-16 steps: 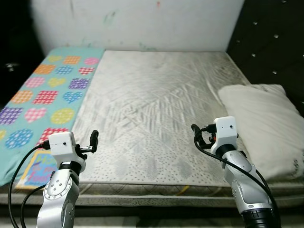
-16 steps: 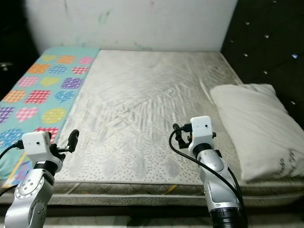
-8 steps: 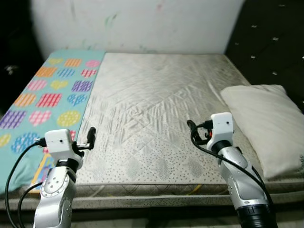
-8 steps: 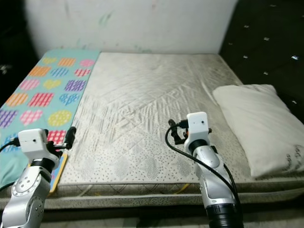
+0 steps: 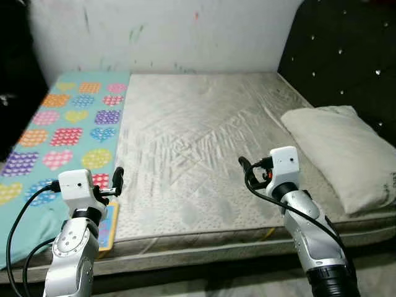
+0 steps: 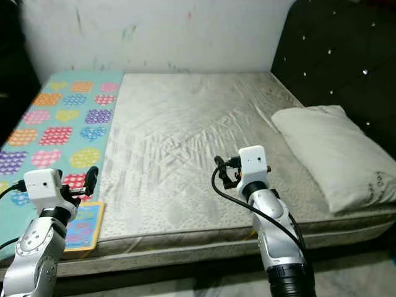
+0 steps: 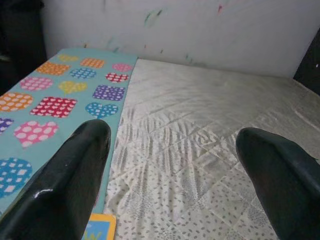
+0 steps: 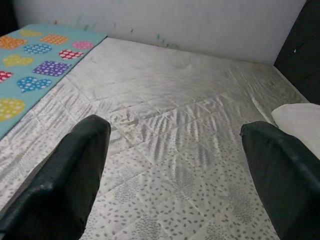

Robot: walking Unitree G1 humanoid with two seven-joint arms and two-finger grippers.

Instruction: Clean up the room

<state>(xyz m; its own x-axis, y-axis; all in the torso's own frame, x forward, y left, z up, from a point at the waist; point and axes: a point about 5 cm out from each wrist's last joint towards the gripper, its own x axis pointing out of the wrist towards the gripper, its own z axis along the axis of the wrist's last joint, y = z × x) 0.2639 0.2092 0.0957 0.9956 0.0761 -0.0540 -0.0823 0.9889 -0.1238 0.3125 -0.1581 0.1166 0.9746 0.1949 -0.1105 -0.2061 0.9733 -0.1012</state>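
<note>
Colourful book [image 5: 106, 226] lies at the mattress's [image 5: 204, 148] near left edge, just right of the wide-open left gripper [image 7: 175, 175]; the open right gripper [image 8: 175, 175] hovers well apart.

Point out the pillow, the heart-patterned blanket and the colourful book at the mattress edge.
pillow [image 5: 337, 150]: left eye view, middle of its white top face.
heart-patterned blanket [image 5: 74, 127]: left eye view, teal cloth among the hearts.
colourful book [image 6: 82, 228]: right eye view, centre of its cover.
</note>
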